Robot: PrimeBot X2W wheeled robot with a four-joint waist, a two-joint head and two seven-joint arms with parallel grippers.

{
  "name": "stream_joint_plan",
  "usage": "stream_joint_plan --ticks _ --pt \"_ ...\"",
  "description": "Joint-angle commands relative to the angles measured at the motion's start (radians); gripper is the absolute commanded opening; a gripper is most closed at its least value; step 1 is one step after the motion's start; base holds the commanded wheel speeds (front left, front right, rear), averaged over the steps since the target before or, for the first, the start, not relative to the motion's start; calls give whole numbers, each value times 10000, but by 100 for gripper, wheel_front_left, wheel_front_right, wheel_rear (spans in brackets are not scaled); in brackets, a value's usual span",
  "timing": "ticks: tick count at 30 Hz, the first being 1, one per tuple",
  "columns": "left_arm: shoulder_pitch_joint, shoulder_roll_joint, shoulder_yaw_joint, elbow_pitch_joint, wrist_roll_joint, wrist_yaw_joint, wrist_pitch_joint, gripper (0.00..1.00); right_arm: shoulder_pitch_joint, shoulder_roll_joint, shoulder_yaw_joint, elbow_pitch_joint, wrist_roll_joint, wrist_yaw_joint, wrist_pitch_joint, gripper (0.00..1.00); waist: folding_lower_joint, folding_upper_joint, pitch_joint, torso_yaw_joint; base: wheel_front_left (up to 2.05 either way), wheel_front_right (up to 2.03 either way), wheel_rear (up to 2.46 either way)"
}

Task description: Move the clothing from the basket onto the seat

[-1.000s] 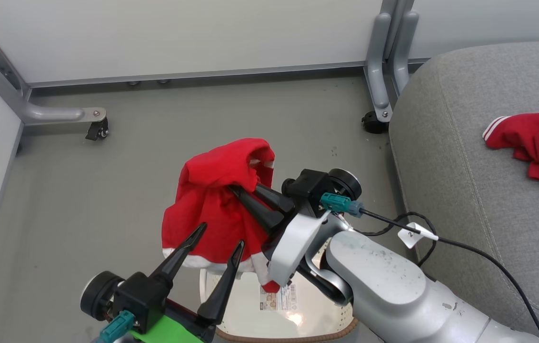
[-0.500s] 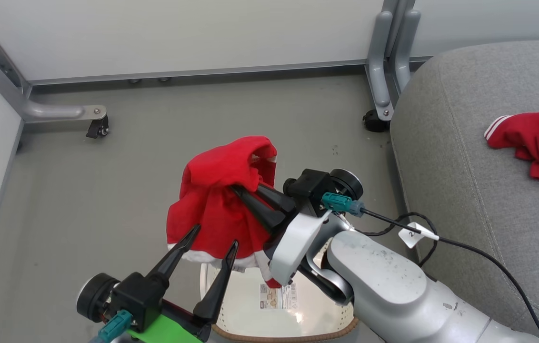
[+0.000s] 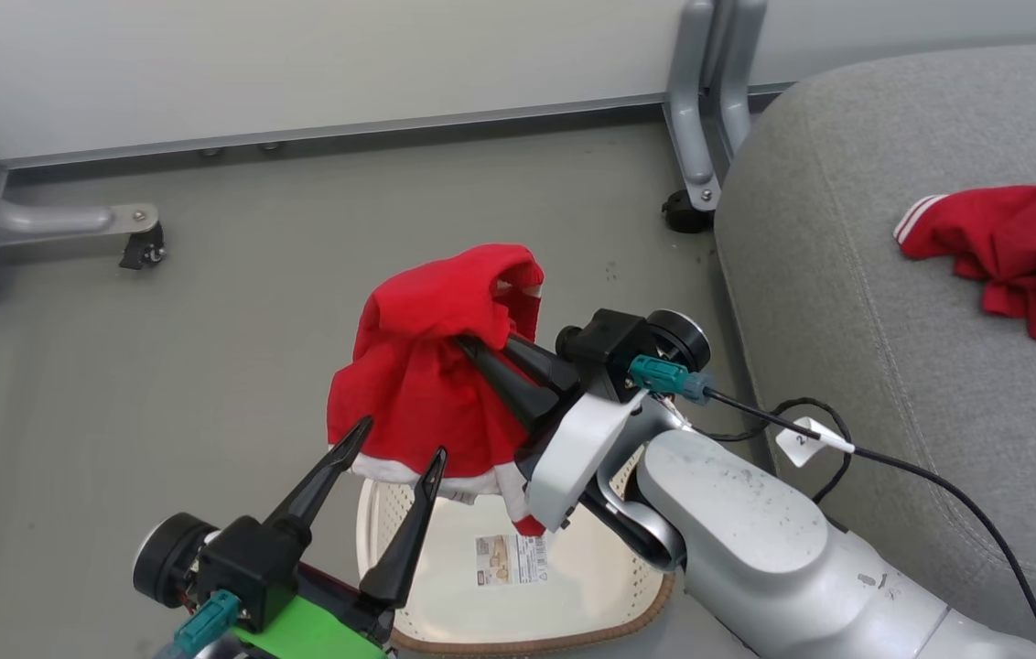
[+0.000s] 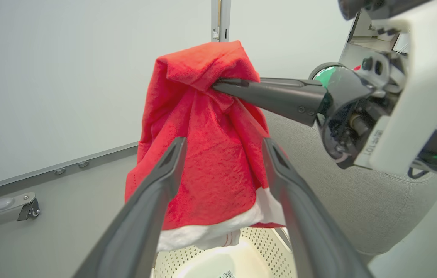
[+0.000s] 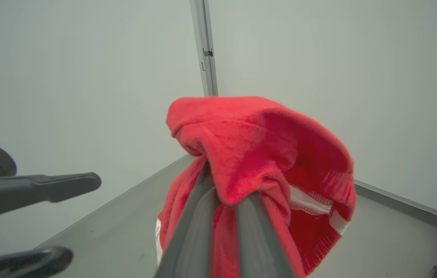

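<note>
R gripper (image 3: pixel 484 344) has its 2 dark fingers pressed together, pinching a bunched fold near the top of a red garment (image 3: pixel 417 394). The cloth drapes over the fingertips & hangs down loose, w/ a white hem at the bottom & a white-trimmed opening on its far right side. It hangs in the air over the far edge of the basket (image 3: pixel 390 522), clear of the floor (image 3: pixel 161 366); can't tell if the hem brushes the rim. The basket stands on the floor near the robot, just left of the seat (image 3: pixel 847 320), w/ the paper label (image 3: pixel 509 560) on its cream smooth bottom in plain sight. L gripper (image 3: pixel 401 439) is spread wide w/ nothing in it, fingers pointing up at the garment's lower half from the near side; whether they touch the cloth can't be told. A 2nd red garment (image 3: pixel 1012 247) w/ white stripe trim lies crumpled on top of the seat at far right, well apart from the basket. A black cable (image 3: pixel 847 453) w/ a white tag runs from the R wrist over the seat's near left corner
</note>
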Motion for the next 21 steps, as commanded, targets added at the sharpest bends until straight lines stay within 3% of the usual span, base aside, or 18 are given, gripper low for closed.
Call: stream_joint_plan --ticks 1,11,21 --pt "-199 81 68 -55 128 1 -42 100 -33 -28 -76 -45 -53 1 -60 0 0 0 235 -557 0 0 0" --pt "-417 362 94 -342 247 -14 126 100 269 -19 -721 -122 -350 1 -129 0 0 0 629 -2555 0 0 0" --pt "-692 648 12 -790 395 -101 431 100 801 -9 -2053 -389 -1017 1 -207 0 0 0 1180 -4177 0 0 0"
